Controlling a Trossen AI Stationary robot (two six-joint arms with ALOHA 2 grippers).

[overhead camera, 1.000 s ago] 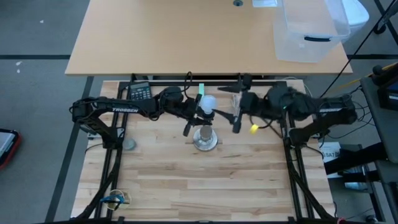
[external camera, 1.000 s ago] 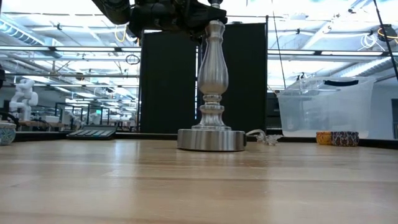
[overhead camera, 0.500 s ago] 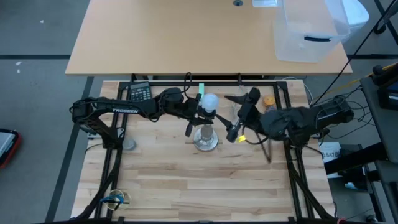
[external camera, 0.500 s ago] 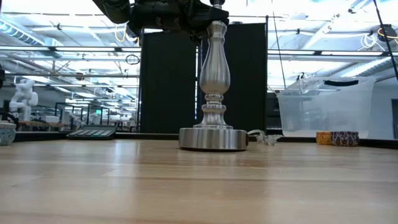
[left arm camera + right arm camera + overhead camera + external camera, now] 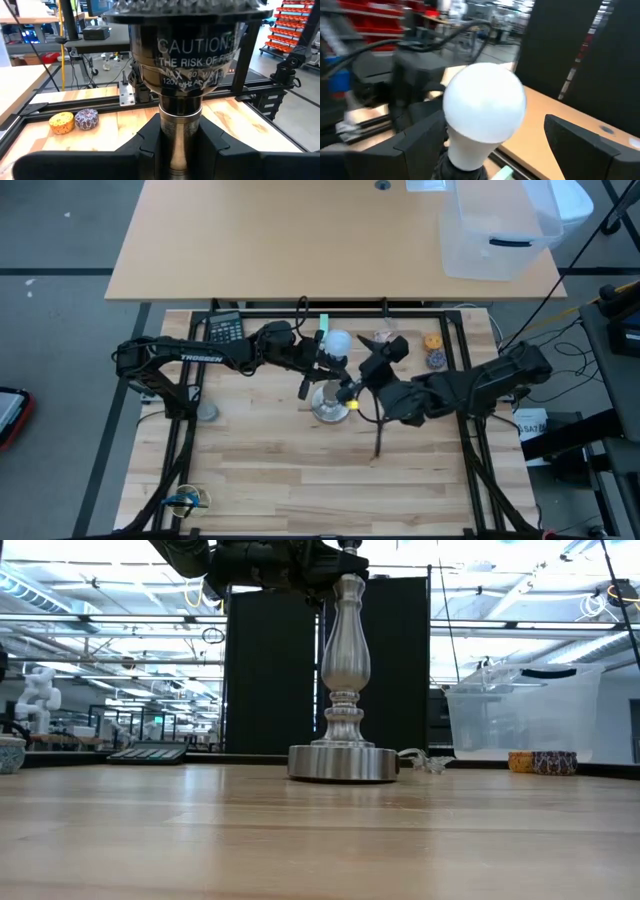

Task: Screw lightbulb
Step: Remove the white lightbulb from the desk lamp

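Lightbulb: small white frosted bulb with round globe (image 5: pixel 484 107), seated upright in the black socket atop the stand, near the worktop's middle in the high view (image 5: pixel 335 343).
Stand: silver baluster-shaped lamp stand on a round base (image 5: pixel 342 680), upright on the pale wooden worktop (image 5: pixel 320 840); black socket collar with caution lettering (image 5: pixel 187 50) just under the bulb.
Left tool (image 5: pixel 322 367): closed on the stand's neck below the socket, dark fingers (image 5: pixel 150 145) pressed to either side of the metal stem; apparently steadying it.
Right tool (image 5: pixel 352 390): jaws spread wide, flanking the globe, holding nothing; one finger (image 5: pixel 580 145) visibly clear of the glass.
Done: bulb placed in the socket, stand braced.
Cannot tell: how deep the thread sits; screw base hidden by the socket.
Left, as judged: closing on the globe, turning until snug, letting go.
Surroundings: small yellow tin and patterned tin (image 5: pixel 75 121) resting well aside.
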